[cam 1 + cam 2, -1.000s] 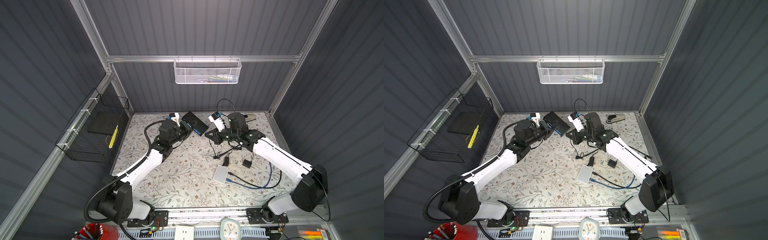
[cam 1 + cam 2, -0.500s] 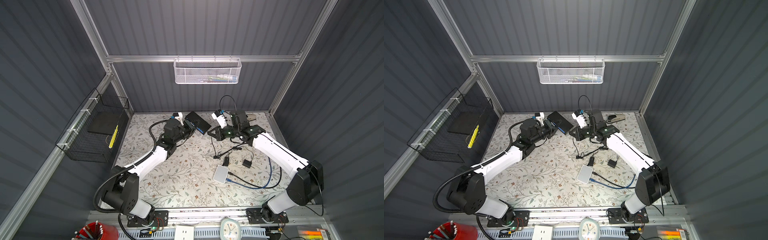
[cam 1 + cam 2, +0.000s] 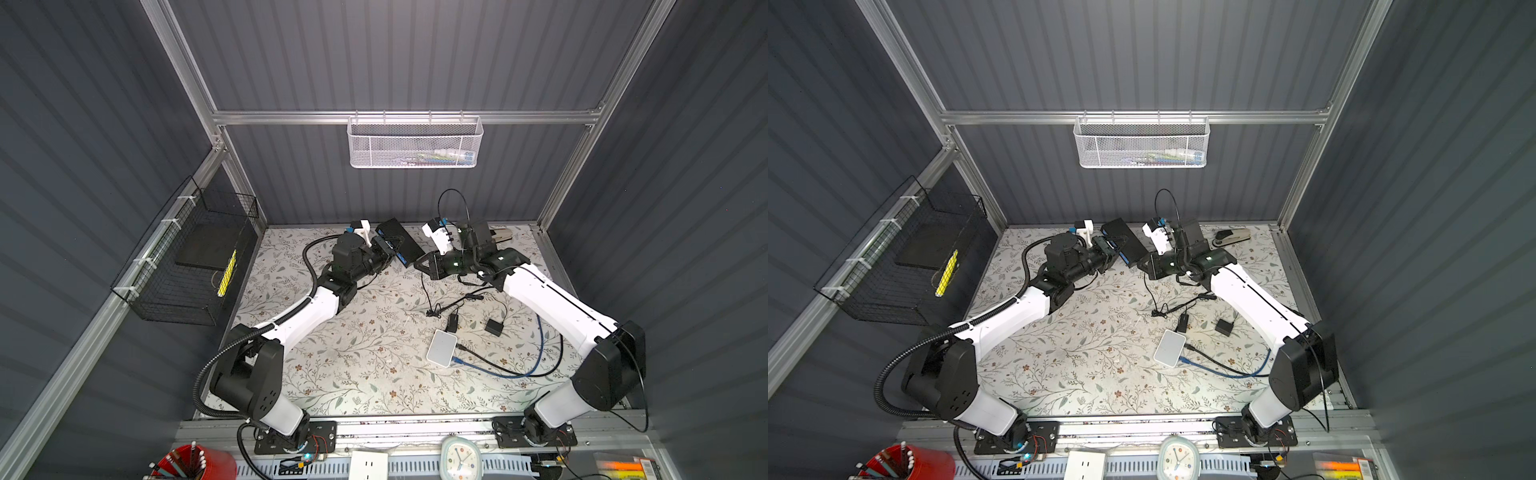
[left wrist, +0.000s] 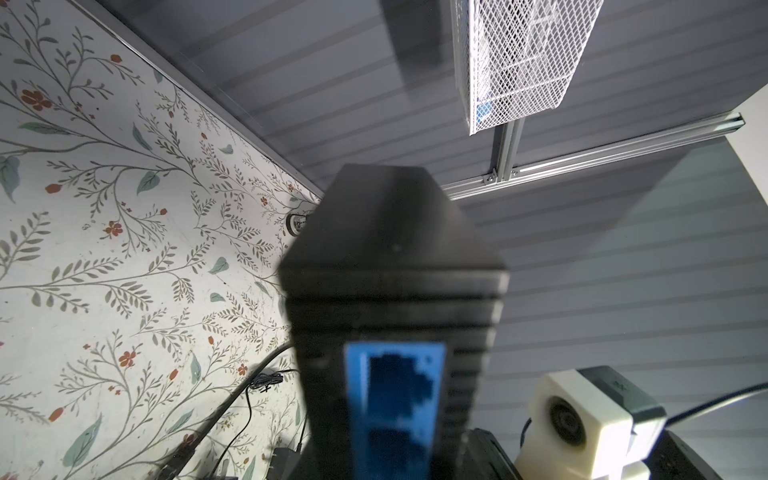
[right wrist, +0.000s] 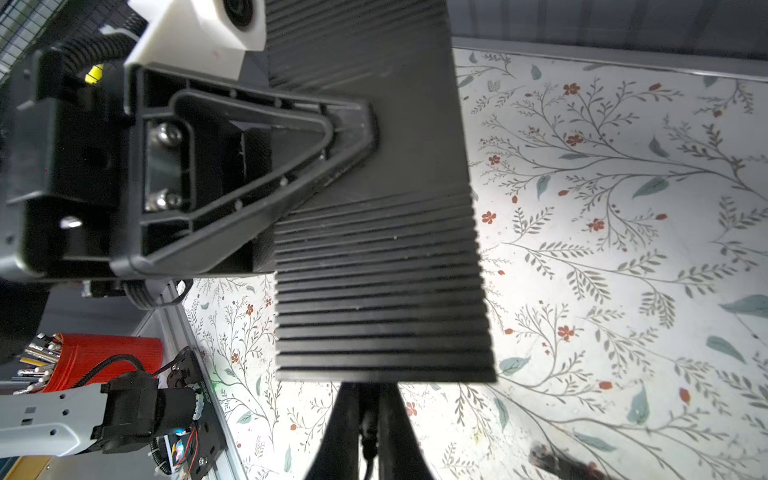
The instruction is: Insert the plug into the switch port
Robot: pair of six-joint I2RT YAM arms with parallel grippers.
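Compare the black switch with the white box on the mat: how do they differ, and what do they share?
Colour: the black switch is dark, the white box pale. Surface: the black switch is ribbed, the white box smooth. Pose: the black switch is gripped in the jaws of the left gripper, while the white box lies flat on the mat, untouched. Both are flat, rectangular boxes.

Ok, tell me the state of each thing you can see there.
Black network switch: held up, tilted, clamped by left gripper.
Plug: pinched in right gripper, at the switch's end; seating not visible.
White hub: flat on table, blue cable plugged in.
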